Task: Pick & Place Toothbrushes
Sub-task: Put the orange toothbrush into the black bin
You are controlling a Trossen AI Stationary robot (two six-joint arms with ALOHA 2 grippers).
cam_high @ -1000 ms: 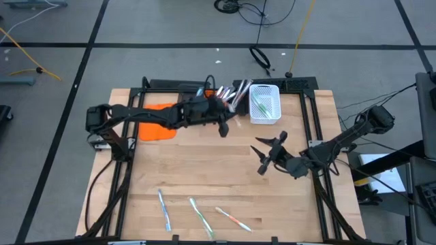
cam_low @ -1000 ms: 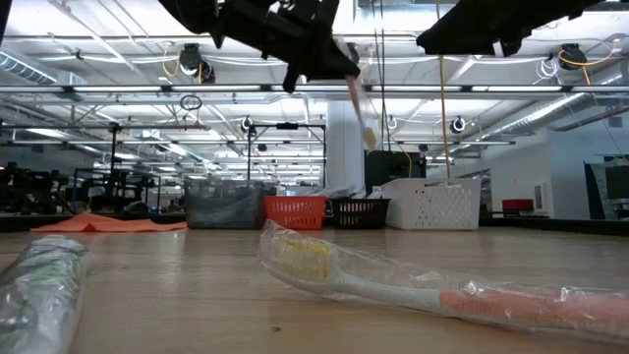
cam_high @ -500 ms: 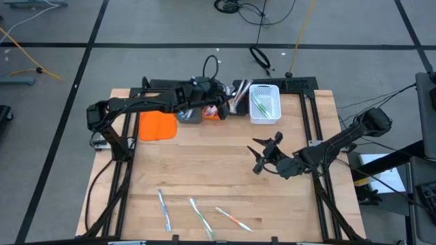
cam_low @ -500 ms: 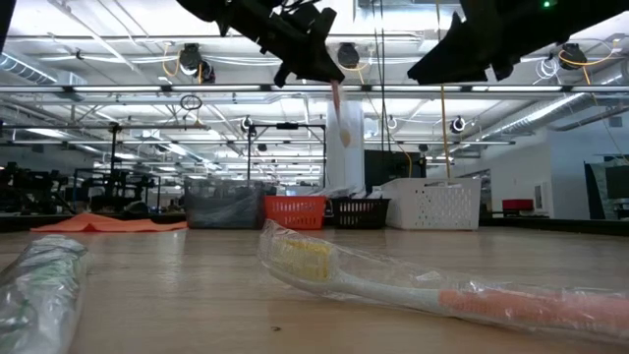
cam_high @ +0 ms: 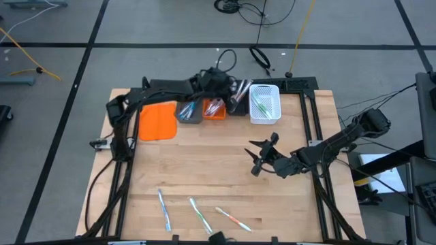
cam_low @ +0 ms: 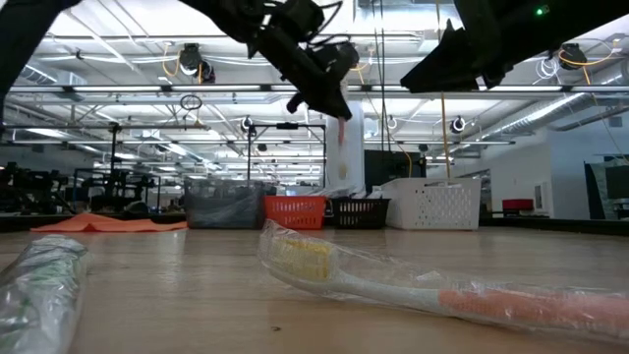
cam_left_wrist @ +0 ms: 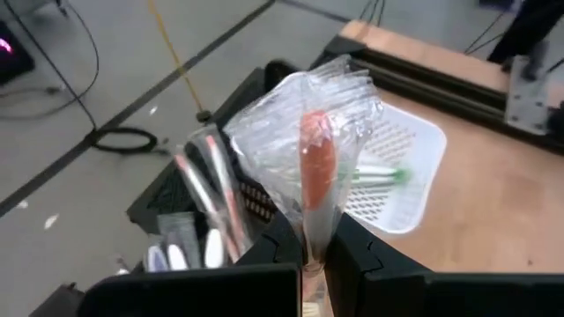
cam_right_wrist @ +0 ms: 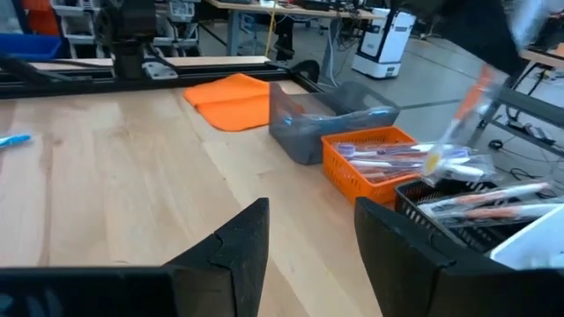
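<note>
Held over the black bin (cam_high: 235,102) in the pinched-shut left gripper (cam_left_wrist: 319,249), one wrapped toothbrush (cam_left_wrist: 317,167), right gripper (cam_high: 261,155) hanging parted and empty mid-table, bins part-filled, three toothbrushes (cam_high: 197,214) left on the near boards.

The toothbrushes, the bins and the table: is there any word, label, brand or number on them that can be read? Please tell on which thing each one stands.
None can be read.
wrapped toothbrush in the left gripper: clear wrapper, no print shows.
toothbrush lying near the low camera: any print is too blurred to read.
orange bin, white mesh bin: no labels show.
</note>
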